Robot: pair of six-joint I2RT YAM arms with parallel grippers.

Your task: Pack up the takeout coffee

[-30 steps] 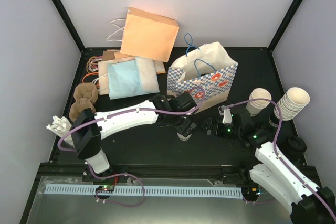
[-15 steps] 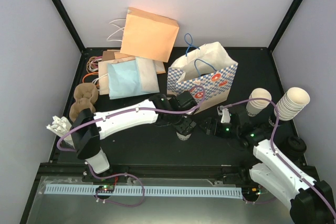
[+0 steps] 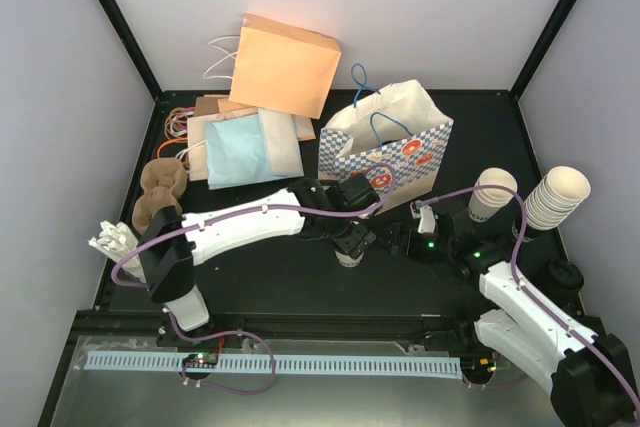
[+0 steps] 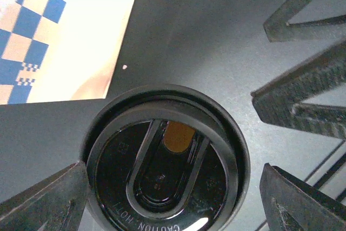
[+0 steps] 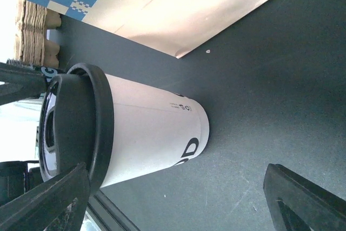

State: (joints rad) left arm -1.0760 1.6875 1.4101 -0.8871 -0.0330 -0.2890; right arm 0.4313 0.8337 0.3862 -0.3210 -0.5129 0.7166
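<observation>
On the black table (image 3: 250, 277) the blue-checked bag (image 3: 385, 152) stands upright with its mouth open at the back, and I judge the packing only begun: nothing of the coffee is in it yet. My left arm (image 3: 250, 219) reaches in a long line from the near left corner across to the middle. My right arm (image 3: 520, 297) comes in lower from the near right and points left. They meet in front of the bag, where the takeout coffee (image 3: 349, 257) stands upright on the table, just beside the bag's base, its black lid (image 4: 165, 171) already pressed on. The left gripper (image 4: 173, 201) hangs over the lid, looking down on it with its jaws spread wide to either side of the rim, gripping nothing. The right gripper (image 3: 398, 240) faces the cup's side, equally wide and empty, the cup close ahead of its fingers. What is left, as I read it: take hold of the cup, lift it and lower it into the bag.
</observation>
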